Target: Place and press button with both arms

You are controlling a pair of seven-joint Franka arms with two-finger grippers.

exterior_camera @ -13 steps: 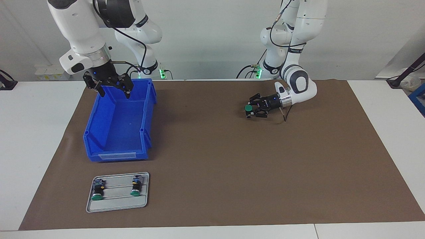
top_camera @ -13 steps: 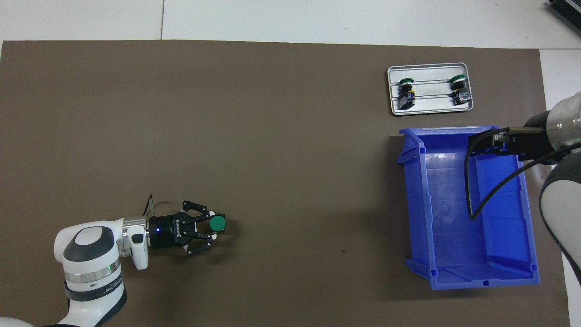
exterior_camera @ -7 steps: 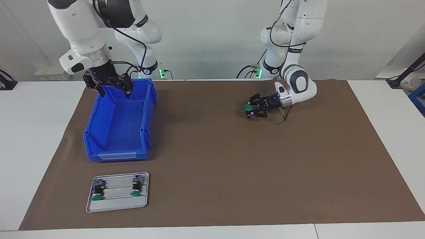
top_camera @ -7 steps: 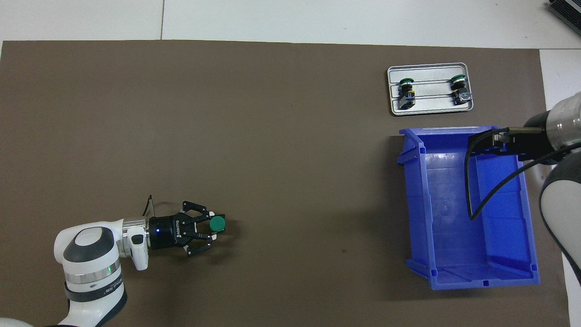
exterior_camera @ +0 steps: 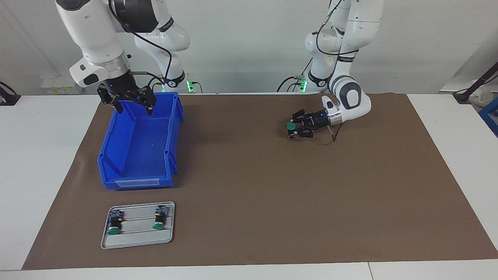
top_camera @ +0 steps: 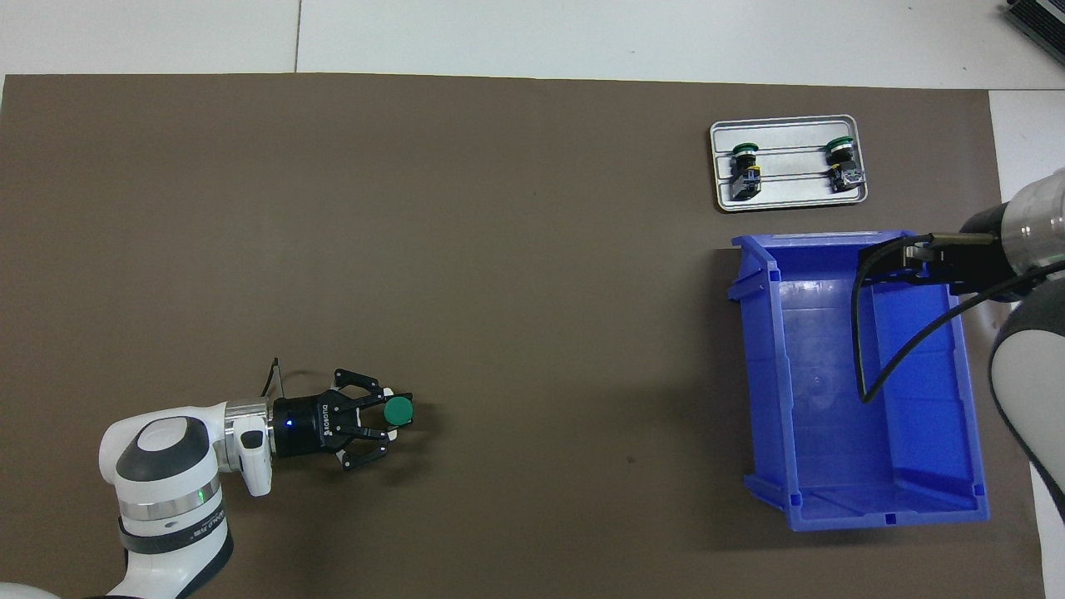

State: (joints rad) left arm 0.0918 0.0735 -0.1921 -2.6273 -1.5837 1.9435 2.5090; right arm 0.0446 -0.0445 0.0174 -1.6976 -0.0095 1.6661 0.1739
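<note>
Brown mat covers white table; grey wall.

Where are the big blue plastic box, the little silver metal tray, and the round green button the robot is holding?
Big blue plastic box (exterior_camera: 116,134): facing view, on its side wall.
Little silver metal tray (exterior_camera: 136,240): facing view, on its bare strip.
Round green button in the left gripper (top_camera: 399,408): overhead view, on its green cap.

I can make out white lettering on the black body of the left gripper, but I cannot read it; I see no other readable writing.
</note>
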